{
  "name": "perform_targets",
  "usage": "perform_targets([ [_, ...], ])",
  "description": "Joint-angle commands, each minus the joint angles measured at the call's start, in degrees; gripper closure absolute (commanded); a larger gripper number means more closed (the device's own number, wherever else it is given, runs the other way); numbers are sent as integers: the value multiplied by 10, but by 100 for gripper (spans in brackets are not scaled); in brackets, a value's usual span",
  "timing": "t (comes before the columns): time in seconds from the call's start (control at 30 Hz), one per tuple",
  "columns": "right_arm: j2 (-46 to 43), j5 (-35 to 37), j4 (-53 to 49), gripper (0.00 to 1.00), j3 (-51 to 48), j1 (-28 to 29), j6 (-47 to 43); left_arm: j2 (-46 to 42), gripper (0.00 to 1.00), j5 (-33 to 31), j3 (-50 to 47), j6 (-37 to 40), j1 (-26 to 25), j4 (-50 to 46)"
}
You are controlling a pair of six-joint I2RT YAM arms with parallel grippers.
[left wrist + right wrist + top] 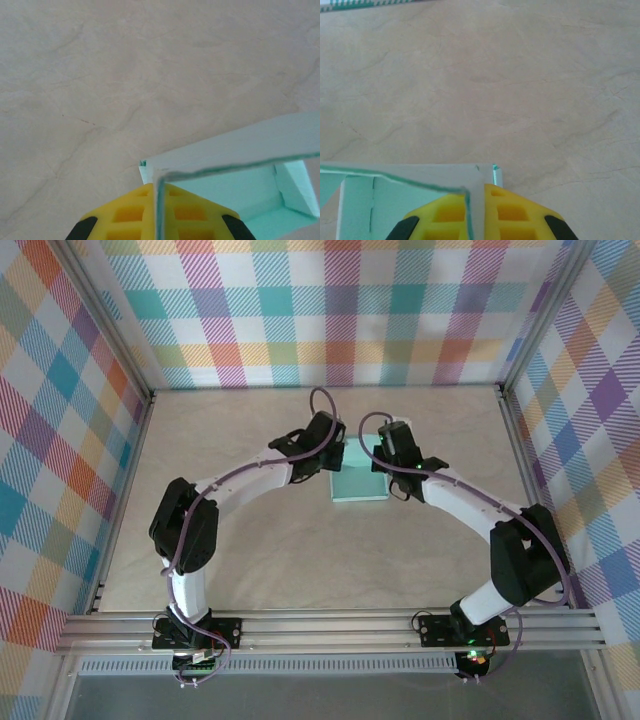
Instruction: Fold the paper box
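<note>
Nearest the lens in the top view are my two arms, bowed inward from their bases over the pale table [250, 560]. Their tips meet at the paper box [360, 490], a mint-green shape lying mid-table, slightly toward the back wall. My left gripper [338, 458] is at its far left corner and my right gripper [383, 458] at its far right.

From my left wrist, my yellow fingers [127, 215] are clenched on a thin upright card wall of the box, whose edge runs up between them. The box's open mint interior lies to the right.

From my right wrist, my yellow fingers [510, 210] pinch another raised card edge, slightly wavy. The box spreads away to the left.
</note>
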Motion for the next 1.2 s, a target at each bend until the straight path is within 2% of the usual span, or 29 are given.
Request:
perform_targets([
  [0.0,-21,9,123,100,-29,17,24,-18,100,-33,-30,-16,-32,92],
  [0.4,-51,-39,321,100,-183,20,31,-39,100,-77,-158,-31,-75,277],
  [0.7,-64,-17,401,100,-255,25,6,-19,100,-115,-189,-23,-114,333],
  [1.03,-39,-69,517,100,-316,26,-47,-2,100,-159,-233,-15,-125,400],
  [1.17,-31,-80,523,100,-321,27,-70,0,100,-181,-245,-25,-125,411],
])
